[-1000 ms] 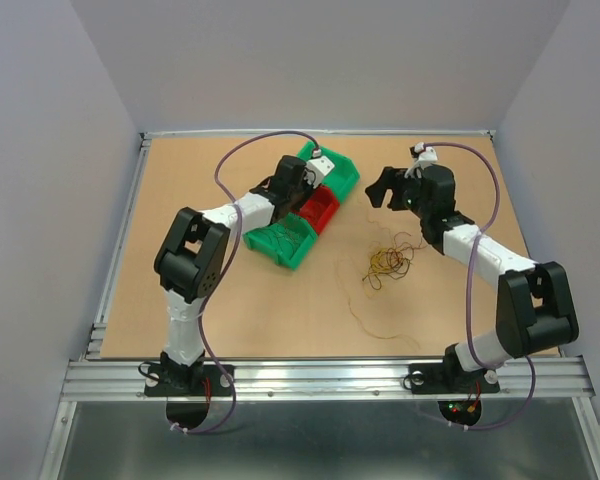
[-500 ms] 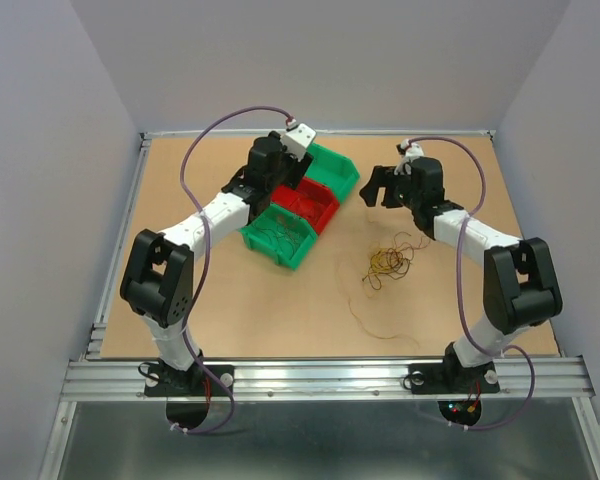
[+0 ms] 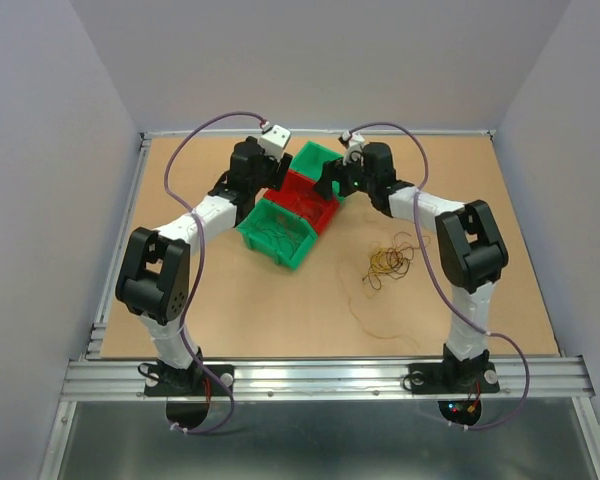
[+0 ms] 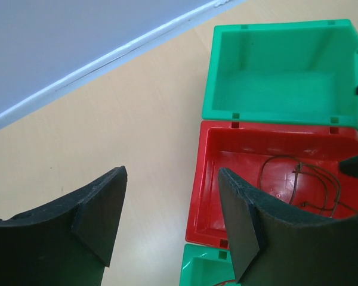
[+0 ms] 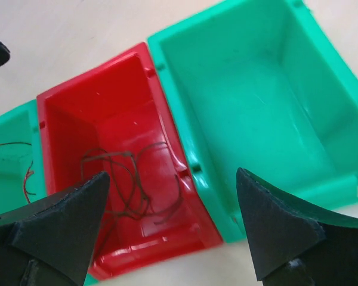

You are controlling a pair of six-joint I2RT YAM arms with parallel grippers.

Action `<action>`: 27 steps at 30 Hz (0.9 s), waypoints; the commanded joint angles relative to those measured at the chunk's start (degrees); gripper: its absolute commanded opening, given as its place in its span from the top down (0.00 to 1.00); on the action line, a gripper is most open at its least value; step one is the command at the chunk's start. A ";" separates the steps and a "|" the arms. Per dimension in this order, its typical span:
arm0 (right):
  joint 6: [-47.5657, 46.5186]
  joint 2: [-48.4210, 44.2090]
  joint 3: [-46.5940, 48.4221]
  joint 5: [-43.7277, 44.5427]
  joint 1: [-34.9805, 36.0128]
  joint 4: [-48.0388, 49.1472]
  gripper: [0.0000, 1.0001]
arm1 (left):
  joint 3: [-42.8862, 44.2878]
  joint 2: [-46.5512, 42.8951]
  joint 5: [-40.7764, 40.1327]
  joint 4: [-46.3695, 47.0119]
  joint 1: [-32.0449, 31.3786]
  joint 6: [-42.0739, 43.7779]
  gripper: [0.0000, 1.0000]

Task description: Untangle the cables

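A knotted clump of thin brown, orange and yellowish cables [image 3: 388,262] lies on the table right of the bins, with one loose strand [image 3: 365,315] nearer the front. A dark brown wire [image 5: 128,179] lies curled in the red bin [image 3: 305,205], and it is also in the left wrist view [image 4: 304,185]. Thin wires [image 3: 278,235] lie in the near green bin. My left gripper [image 4: 172,173] is open and empty, at the red bin's left edge. My right gripper [image 5: 173,174] is open and empty above the red bin and the far green bin [image 5: 256,89].
Three bins stand in a slanted row at the table's middle back: the near green bin [image 3: 300,255], the red one, and the far green bin [image 3: 320,158], which holds nothing. A raised rail [image 3: 310,133] borders the table's back edge.
The right arm has swung left from above the table to over the bins. The left arm has pulled back to the bins' left side and its jaws have opened wider.
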 commanded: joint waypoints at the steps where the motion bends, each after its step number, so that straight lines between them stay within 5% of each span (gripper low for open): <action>1: -3.64 3.77 7.00 -1.43 1.97 2.99 0.08 | -0.70 -4.12 0.18 5.80 -0.22 -0.83 0.26; 7: -8.38 9.57 11.84 1.74 4.17 1.06 0.10 | -1.75 -5.08 0.27 7.12 -0.05 -1.45 0.26; 14: -15.32 8.88 8.95 -8.98 5.48 -1.41 0.25 | -4.56 -7.98 -0.26 10.10 -0.05 -1.71 0.26; 21: -20.16 3.79 4.29 -13.81 6.80 -2.20 0.65 | -6.58 -10.71 2.89 11.07 -0.13 -2.15 0.26; 27: -21.23 -2.18 -0.71 -19.18 7.77 -2.90 0.61 | -9.12 -14.74 -1.66 11.34 -5.56 0.21 0.26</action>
